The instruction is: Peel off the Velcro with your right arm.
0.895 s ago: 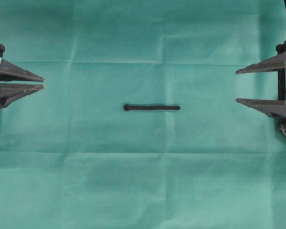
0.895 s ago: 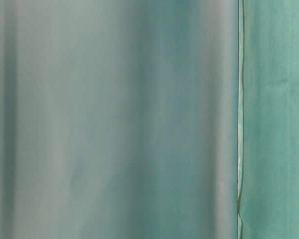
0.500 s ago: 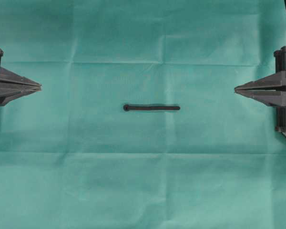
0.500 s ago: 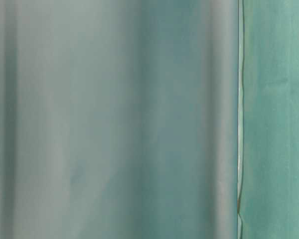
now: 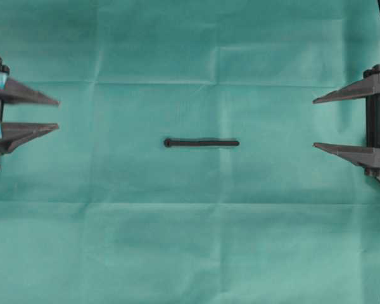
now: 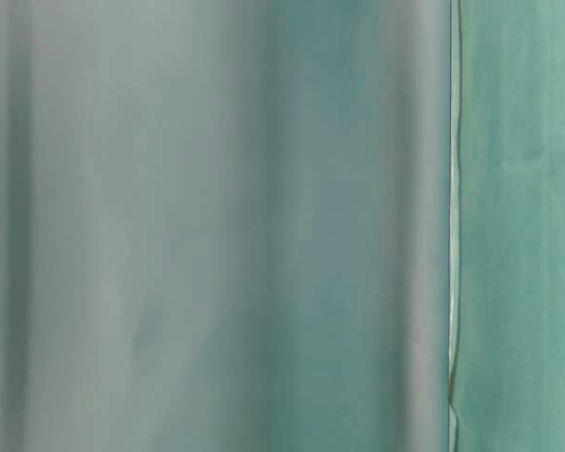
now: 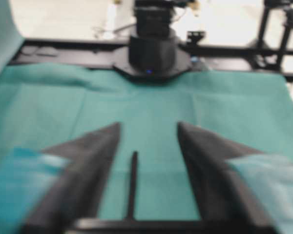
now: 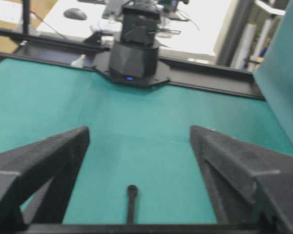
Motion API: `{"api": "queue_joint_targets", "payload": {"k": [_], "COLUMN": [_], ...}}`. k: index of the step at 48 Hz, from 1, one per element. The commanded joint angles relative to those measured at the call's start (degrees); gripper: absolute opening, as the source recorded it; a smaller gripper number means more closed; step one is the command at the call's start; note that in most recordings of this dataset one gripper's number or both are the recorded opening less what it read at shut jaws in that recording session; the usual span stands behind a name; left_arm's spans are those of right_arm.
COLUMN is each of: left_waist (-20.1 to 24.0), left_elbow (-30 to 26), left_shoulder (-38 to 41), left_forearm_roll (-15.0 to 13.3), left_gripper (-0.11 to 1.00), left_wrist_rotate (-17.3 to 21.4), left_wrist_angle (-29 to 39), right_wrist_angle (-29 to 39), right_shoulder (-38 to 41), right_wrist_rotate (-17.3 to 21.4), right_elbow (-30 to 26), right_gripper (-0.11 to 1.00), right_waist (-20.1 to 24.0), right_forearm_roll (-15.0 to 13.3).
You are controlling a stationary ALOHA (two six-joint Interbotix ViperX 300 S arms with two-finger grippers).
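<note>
Mid-cloth [image 5: 177, 240], Velcro [image 5: 201, 143] flat, both end effectors [image 5: 57, 114] [image 5: 314, 123] agape at edges

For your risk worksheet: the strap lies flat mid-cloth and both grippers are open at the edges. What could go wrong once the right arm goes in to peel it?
1. The Velcro is thin and flat on the cloth; the right gripper may pinch cloth too.
2. Nothing pins the strap; the left gripper is far off, so the whole strap may lift unpeeled.
3. The fingers may grab both layers together.
</note>
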Motion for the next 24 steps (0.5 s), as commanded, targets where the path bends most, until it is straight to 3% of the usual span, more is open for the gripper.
{"api": "queue_joint_targets", "payload": {"k": [1, 4, 11, 24], "left_waist": [0.53, 0.79, 1.23, 2.29], "left_elbow": [-0.79, -0.88, -1.58, -6.15], "left_shoulder": [0.53, 0.62, 2.37, 12.48], "left_forearm_roll": [-0.09, -0.09, -0.09, -0.09], "left_gripper": [0.65, 0.77, 0.76, 0.76], "left_wrist_rotate": [0.09, 0.09, 0.00, 0.44], "left_wrist_angle": [-0.79, -0.79, -0.79, -4.22], "right_wrist_angle": [-1.05, -1.23, -2.02, -3.60], "right_shoulder": [0.35, 0.44, 0.79, 2.81], "right_wrist_rotate": [-0.09, -0.09, -0.09, -0.18], "right_elbow": [-0.53, -0.62, -0.62, -0.70], "right_gripper": [0.64, 0.64, 0.64, 0.64], "right_waist": [-0.26, -0.35, -0.35, -0.44], "right_forearm_roll": [-0.18, -0.09, -0.18, -0.18]}}
